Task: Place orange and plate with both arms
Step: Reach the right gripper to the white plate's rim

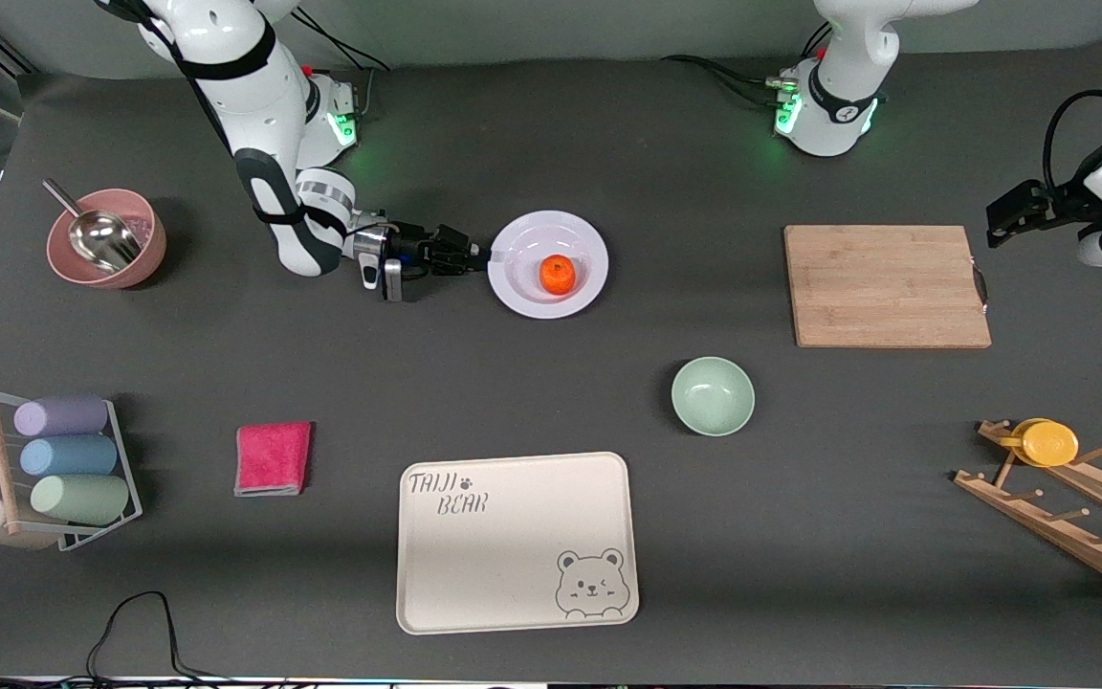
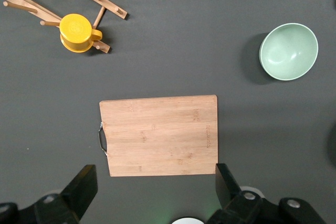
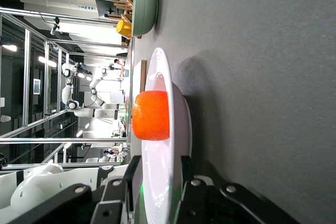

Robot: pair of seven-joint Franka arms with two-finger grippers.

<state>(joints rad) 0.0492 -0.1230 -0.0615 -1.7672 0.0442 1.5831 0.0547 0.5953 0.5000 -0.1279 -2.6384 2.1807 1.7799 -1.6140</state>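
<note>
The pale plate (image 1: 591,241) lies on the table's middle, toward the robots' bases, with the orange (image 1: 557,275) resting in it. My right gripper (image 1: 484,256) lies low along the table at the plate's edge toward the right arm's end, its fingers part open around the rim. The right wrist view shows the plate (image 3: 157,77) edge-on with the orange (image 3: 151,115) in it and my right gripper (image 3: 157,182) one finger on each face of the rim. My left gripper (image 1: 999,222) is open and empty, raised beside the cutting board at the left arm's end; it shows wide open in its wrist view (image 2: 152,184).
A wooden cutting board (image 1: 886,285) lies toward the left arm's end. A mint-green bowl (image 1: 713,395) and a cream bear tray (image 1: 516,541) lie nearer the camera. A pink bowl with a scoop (image 1: 106,239), a pink cloth (image 1: 273,457), a cup rack (image 1: 63,459) and a yellow cup (image 1: 1048,442) stand around.
</note>
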